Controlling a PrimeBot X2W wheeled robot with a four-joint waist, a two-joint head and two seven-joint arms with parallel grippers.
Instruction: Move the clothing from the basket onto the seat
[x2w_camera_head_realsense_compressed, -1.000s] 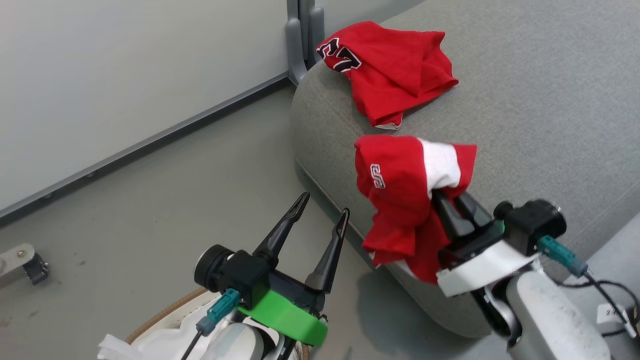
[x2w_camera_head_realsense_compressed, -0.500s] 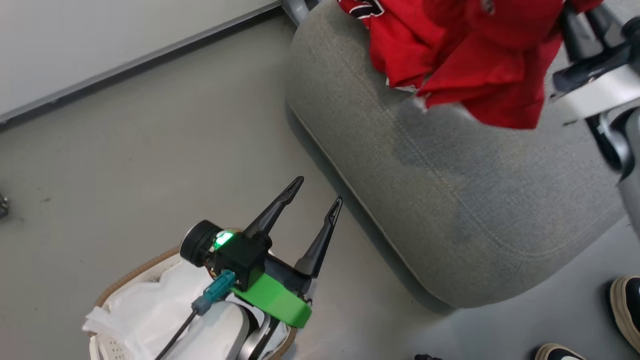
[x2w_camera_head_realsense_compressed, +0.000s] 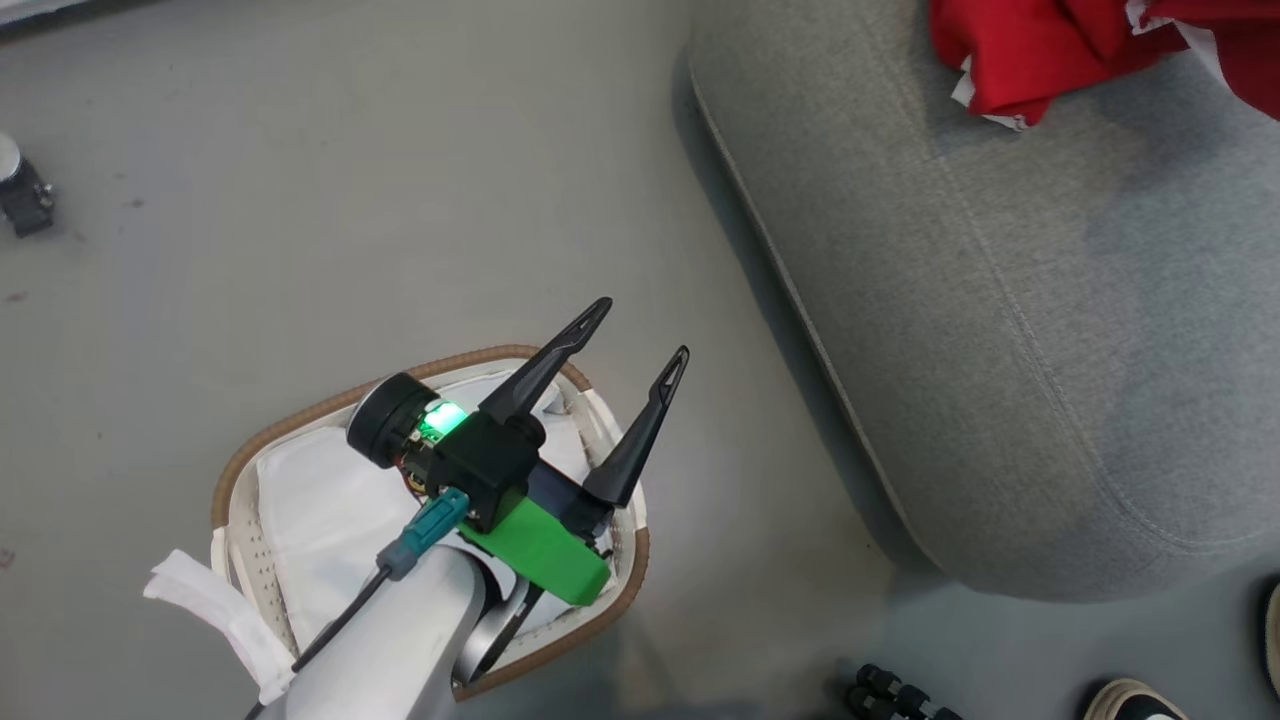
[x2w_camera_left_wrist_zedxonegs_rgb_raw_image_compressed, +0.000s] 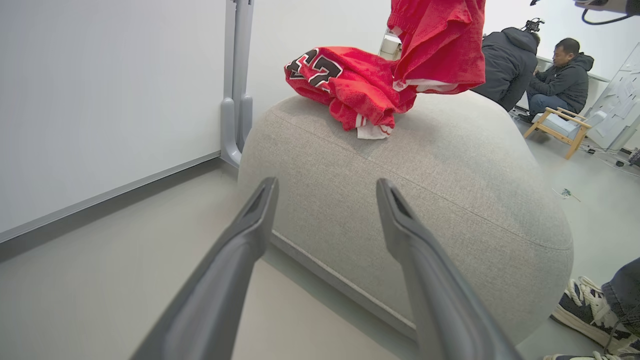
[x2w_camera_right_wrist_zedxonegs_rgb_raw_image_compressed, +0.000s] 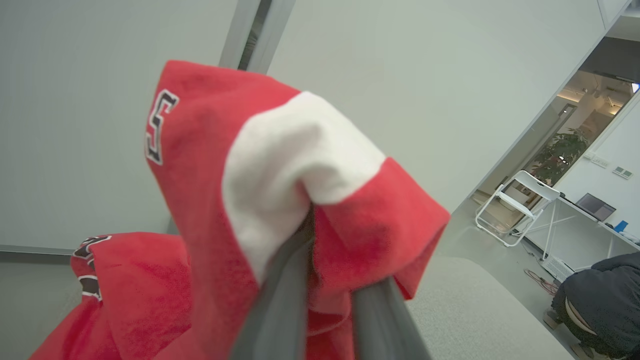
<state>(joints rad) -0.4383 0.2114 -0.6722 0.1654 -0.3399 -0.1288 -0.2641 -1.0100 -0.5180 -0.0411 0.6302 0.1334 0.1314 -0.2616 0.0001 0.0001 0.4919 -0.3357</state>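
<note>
The striped red and white garment (x2w_camera_right_wrist_zedxonegs_rgb_raw_image_compressed: 280, 165) hangs bunched from my right gripper (x2w_camera_right_wrist_zedxonegs_rgb_raw_image_compressed: 312, 225), which is shut on it above the grey seat (x2w_camera_left_wrist_zedxonegs_rgb_raw_image_compressed: 400, 175). The fingertips are buried in the cloth. The red garment with the number print (x2w_camera_left_wrist_zedxonegs_rgb_raw_image_compressed: 345, 80) lies crumpled on the seat's top, just below and beside the hanging one (x2w_camera_left_wrist_zedxonegs_rgb_raw_image_compressed: 440, 40). My left gripper (x2w_camera_head_realsense_compressed: 641, 330) stands open and holds nothing, over the basket (x2w_camera_head_realsense_compressed: 240, 460) on the floor. In the basket lies a plain white sheet (x2w_camera_head_realsense_compressed: 320, 500). Red clothing (x2w_camera_head_realsense_compressed: 1030, 50) shows at the head view's top right, on the seat (x2w_camera_head_realsense_compressed: 1000, 300).
A wall panel with a grey post (x2w_camera_left_wrist_zedxonegs_rgb_raw_image_compressed: 235, 100) stands behind the seat. A person's shoe (x2w_camera_left_wrist_zedxonegs_rgb_raw_image_compressed: 580, 305) is by the seat's near right corner. Two people (x2w_camera_left_wrist_zedxonegs_rgb_raw_image_compressed: 565, 75) sit farther back. A white folding chair (x2w_camera_right_wrist_zedxonegs_rgb_raw_image_compressed: 515, 205) and a small floor fixture (x2w_camera_head_realsense_compressed: 20, 190) stand off to the sides.
The head camera has tilted down toward the basket. My right gripper has carried the striped garment up and farther over the seat, out of the head view. My left gripper stays open.
</note>
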